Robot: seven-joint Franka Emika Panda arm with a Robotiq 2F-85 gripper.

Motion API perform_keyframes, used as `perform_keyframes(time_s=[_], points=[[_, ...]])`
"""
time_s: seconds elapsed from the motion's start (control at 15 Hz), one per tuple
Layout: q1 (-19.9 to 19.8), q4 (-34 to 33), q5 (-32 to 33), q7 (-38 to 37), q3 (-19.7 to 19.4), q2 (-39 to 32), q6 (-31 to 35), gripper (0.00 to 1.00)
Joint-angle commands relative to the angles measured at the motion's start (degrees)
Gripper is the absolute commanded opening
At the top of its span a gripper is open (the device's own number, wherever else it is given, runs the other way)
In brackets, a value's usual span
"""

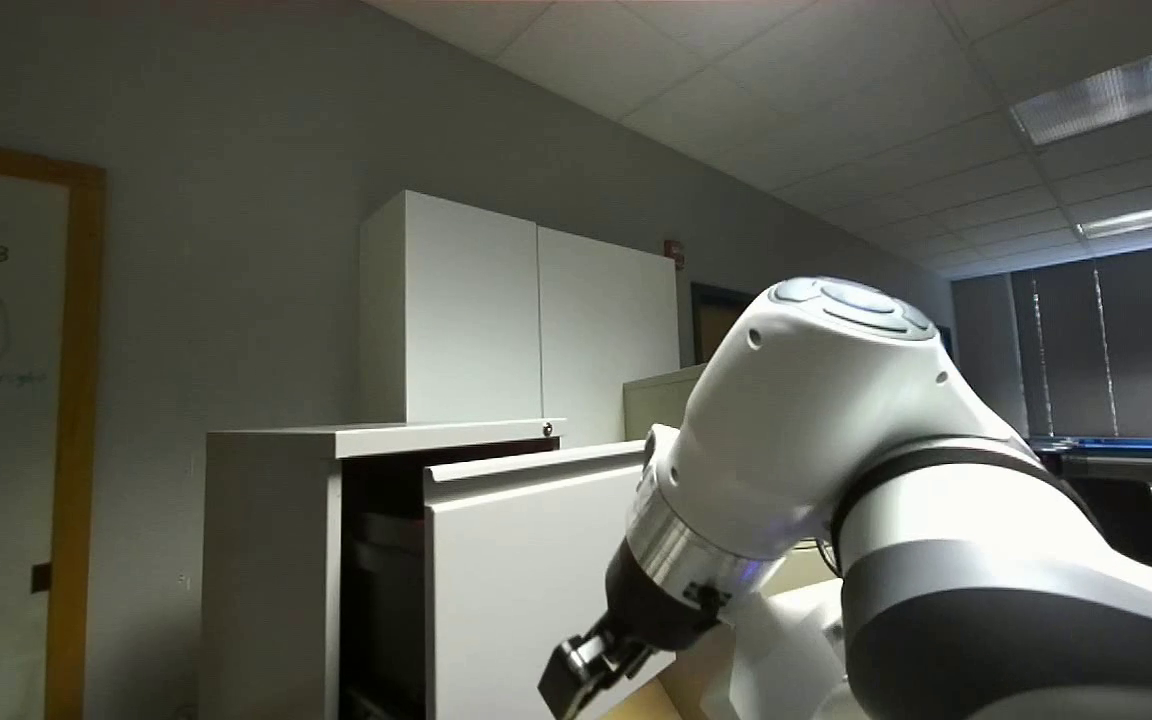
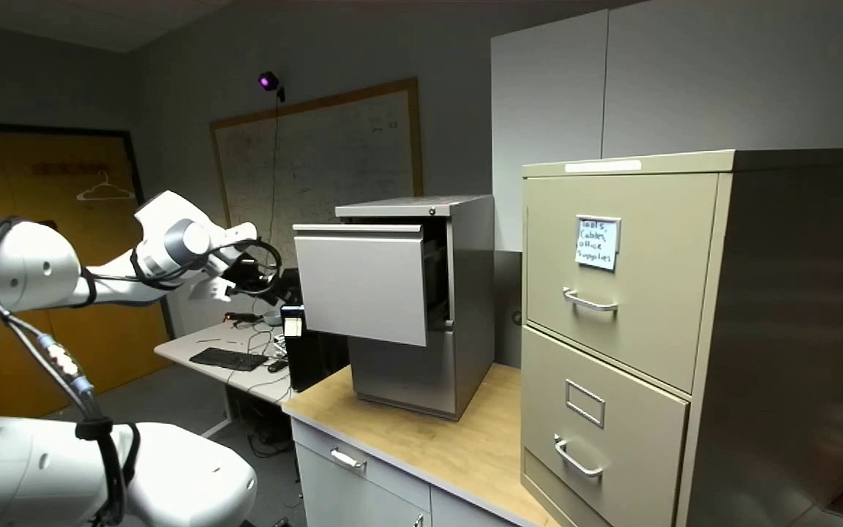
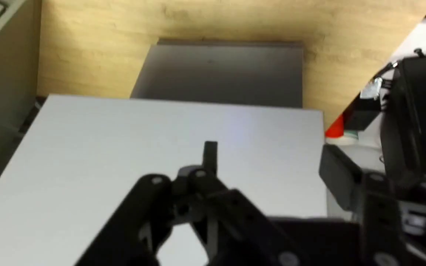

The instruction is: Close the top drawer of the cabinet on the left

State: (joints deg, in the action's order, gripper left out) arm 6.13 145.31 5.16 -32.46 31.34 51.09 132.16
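The top drawer (image 1: 526, 590) has a flat white front panel and stands pulled out of the low white-grey cabinet (image 1: 266, 560), with its dark inside showing. Both also show in an exterior view, the drawer (image 2: 363, 285) jutting out from the cabinet (image 2: 474, 293). My gripper (image 1: 581, 675) is in front of the drawer's panel, tilted downward. In the wrist view the gripper (image 3: 270, 159) has its fingers spread apart with nothing between them. The white drawer panel (image 3: 142, 140) fills much of that view behind the fingers. I cannot tell whether the fingers touch it.
A beige filing cabinet (image 2: 634, 293) stands beside the low cabinet on the wooden counter (image 2: 414, 439). A taller white two-door cupboard (image 1: 471, 310) stands behind. A desk (image 2: 195, 344) with a keyboard and a black box (image 2: 319, 362) lie on the cabinet's far side.
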Motion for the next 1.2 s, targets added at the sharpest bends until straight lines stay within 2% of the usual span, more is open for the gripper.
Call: perform_keyframes(time_s=[0.0,0.27,0.4,0.73,0.93,1.13], points=[[-3.74,-2.93,4.34,-0.45,2.16,1.18,7.8,0.43],[-9.81,-2.25,7.51,0.52,3.48,1.13,24.57,0.11],[-14.71,-2.17,7.75,0.21,5.01,1.28,32.85,0.0],[-25.92,-3.61,3.03,1.71,9.4,-0.12,45.71,0.0],[-29.58,-4.98,-1.52,2.75,11.69,-2.1,48.96,0.0],[-30.96,-6.25,-5.88,2.94,13.24,-4.68,49.75,0.0]])
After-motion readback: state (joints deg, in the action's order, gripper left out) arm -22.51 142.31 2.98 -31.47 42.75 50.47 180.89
